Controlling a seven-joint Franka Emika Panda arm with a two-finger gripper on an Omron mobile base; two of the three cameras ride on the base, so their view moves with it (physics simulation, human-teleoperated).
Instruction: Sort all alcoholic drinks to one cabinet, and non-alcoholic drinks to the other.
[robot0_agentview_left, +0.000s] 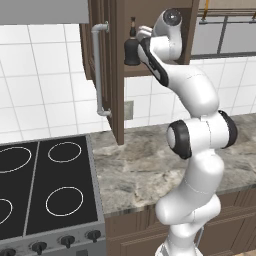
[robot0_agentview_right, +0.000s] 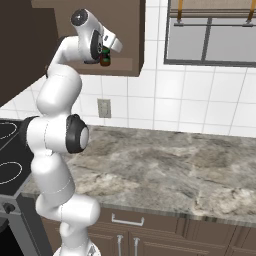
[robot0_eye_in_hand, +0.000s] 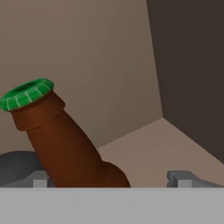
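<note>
White tiled wall (robot0_agentview_left: 45, 75) behind a mottled grey stone counter (robot0_agentview_left: 140, 170), black four-ring cooktop (robot0_agentview_left: 45, 185) to the left. Above, a dark brown wooden wall cupboard (robot0_agentview_left: 117, 90) with door swung open, long grey tubular handle (robot0_agentview_left: 100, 70) on it. On its inner shelf, a squat black glass bottle with narrow neck (robot0_agentview_left: 132, 47), upright, just beside the white arm's wrist. Gripper end reaching into the cupboard, hidden by the arm's own links.

From the right base view, same cupboard (robot0_agentview_right: 125, 60) up left of a grey-framed window (robot0_agentview_right: 215, 35). Gripper (robot0_agentview_right: 106, 54) at the shelf edge, a slim brown beer bottle with green label (robot0_agentview_right: 104, 61) showing just under it. Contact between them not clear from this side.

From the hand view, pale brown cupboard interior, back wall meeting a darker side wall. Beer bottle's brown neck and green crown cap (robot0_eye_in_hand: 26, 94) leaning across the left of the picture, between the two grey fingertips (robot0_eye_in_hand: 181, 178) but nearer the left one. Jaws spread wide, right tip well clear of the glass, nothing clamped.
</note>
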